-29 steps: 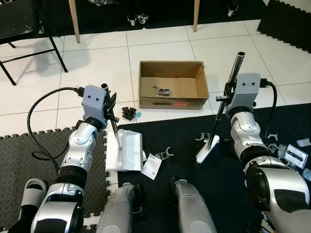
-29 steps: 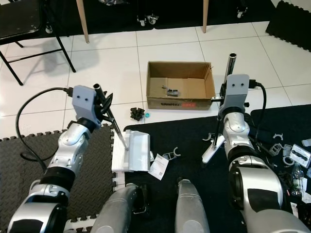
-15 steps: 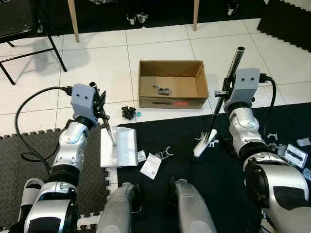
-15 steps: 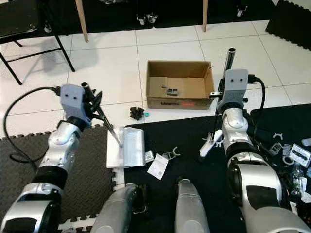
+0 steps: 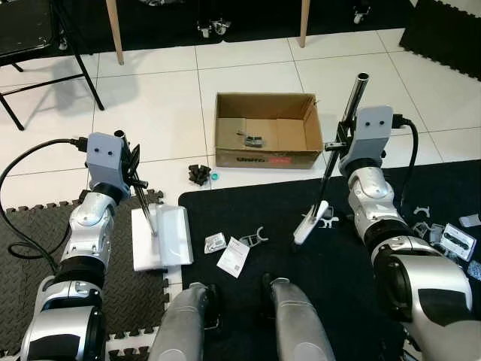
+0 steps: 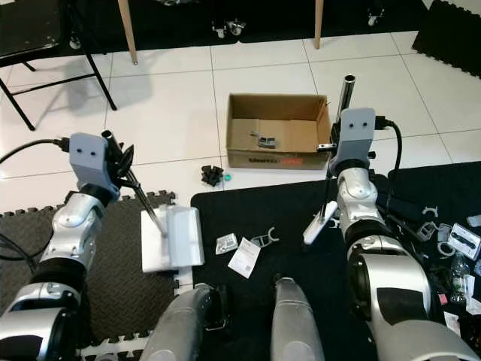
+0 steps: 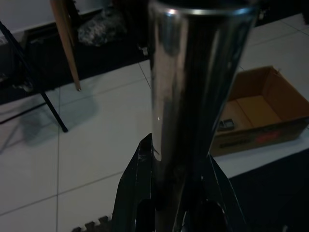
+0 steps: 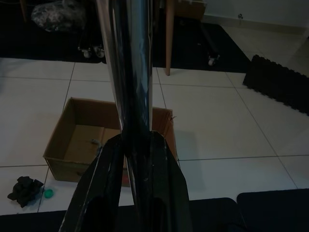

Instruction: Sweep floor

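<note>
Two end effectors [image 5: 134,162] [image 5: 336,147] around handles [image 5: 144,204]

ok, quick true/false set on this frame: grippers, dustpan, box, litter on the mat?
1. The left gripper is shut on the dustpan handle. True.
2. The dustpan lies on the white tiles. False: it lies on the grey foam mat.
3. The box is empty. False: a small object lies inside.
4. The right gripper is shut on the broom pole. True.
5. The broom head rests on the black mat. True.
</note>
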Motion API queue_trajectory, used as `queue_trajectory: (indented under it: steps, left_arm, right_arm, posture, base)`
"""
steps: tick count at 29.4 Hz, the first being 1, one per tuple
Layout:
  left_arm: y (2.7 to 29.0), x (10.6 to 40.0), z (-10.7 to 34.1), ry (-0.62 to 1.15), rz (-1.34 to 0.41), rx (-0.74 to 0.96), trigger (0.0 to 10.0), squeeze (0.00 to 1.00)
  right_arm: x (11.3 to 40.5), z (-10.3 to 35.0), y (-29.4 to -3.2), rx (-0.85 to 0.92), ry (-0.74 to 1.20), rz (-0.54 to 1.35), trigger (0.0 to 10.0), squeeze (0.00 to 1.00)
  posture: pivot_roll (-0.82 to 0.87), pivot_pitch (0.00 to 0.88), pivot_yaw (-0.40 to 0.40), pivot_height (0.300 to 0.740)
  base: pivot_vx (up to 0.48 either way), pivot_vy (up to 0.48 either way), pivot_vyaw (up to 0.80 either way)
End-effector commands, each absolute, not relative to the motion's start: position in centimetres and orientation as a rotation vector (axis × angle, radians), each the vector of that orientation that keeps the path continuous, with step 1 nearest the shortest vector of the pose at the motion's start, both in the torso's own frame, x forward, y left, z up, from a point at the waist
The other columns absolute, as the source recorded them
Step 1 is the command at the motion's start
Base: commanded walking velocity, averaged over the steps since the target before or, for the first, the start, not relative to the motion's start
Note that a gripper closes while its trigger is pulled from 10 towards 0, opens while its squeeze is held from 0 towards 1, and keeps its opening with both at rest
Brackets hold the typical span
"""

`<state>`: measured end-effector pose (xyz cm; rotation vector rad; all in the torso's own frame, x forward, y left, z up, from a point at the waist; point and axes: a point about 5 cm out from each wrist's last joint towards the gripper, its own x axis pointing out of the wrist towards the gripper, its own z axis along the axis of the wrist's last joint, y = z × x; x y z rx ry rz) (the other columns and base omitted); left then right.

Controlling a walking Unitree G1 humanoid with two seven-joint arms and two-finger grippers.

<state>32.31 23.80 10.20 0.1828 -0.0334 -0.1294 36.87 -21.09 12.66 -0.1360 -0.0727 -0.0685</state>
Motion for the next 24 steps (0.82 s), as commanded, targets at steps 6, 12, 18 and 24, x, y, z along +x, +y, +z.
queue_trajectory:
  steps: [6,12,18,24]
  left_arm:
    - [23.3,32.0,9.3,-0.021,-0.146,0.172,10.0,0.00]
    - [23.1,31.4,7.9,0.027,-0.152,0.165,10.0,0.00]
    - [23.5,31.0,7.1,0.057,-0.143,0.160,10.0,0.00]
    - [23.5,30.6,5.9,0.101,-0.101,0.139,10.0,0.00]
  right_arm:
    - [36.8,12.7,-21.2,-0.147,-0.081,-0.067,10.0,0.00]
    - [36.8,12.7,-21.3,-0.148,-0.081,-0.070,10.0,0.00]
    - [36.7,12.6,-21.3,-0.148,-0.081,-0.070,10.0,0.00]
    - [36.6,12.2,-21.1,-0.151,-0.066,-0.067,10.0,0.00]
  posture:
    - [-0.06,0.188,-0.007,0.740]
    - [-0.06,0.190,-0.007,0.740]
    - [-0.06,0.192,-0.008,0.740]
    - [-0.06,0.192,-0.010,0.740]
  base:
    - [0.000,0.000,0.00]
    - [0.000,0.000,0.00]
    - [0.000,0.000,0.00]
    - [0.000,0.000,0.00]
